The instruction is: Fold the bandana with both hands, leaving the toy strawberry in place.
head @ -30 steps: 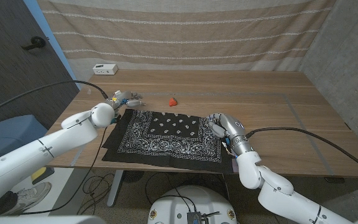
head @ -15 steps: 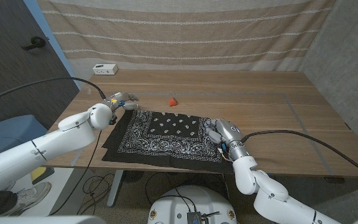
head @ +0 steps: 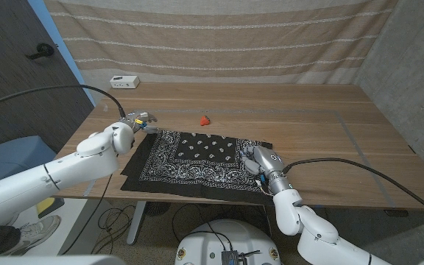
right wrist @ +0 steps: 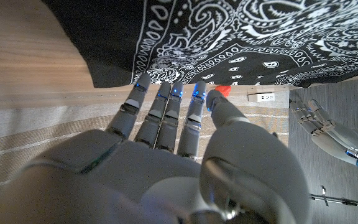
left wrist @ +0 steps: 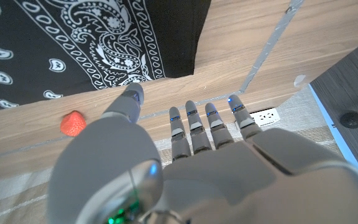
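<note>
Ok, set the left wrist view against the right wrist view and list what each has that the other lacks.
Left wrist view alone: the palm of the left hand close up, fingers spread above bare wood, and the table's edge. Right wrist view alone: the palm of the right hand close up, fingers at the cloth's border. Both: the black bandana, the toy strawberry and the white power strip.

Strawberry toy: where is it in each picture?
Head view: the strawberry sits on the table beyond the bandana's far edge.
Left wrist view: it lies beside the thumb, near the bandana.
Right wrist view: it peeks past the fingertips.
Shared landmark: the bandana.
</note>
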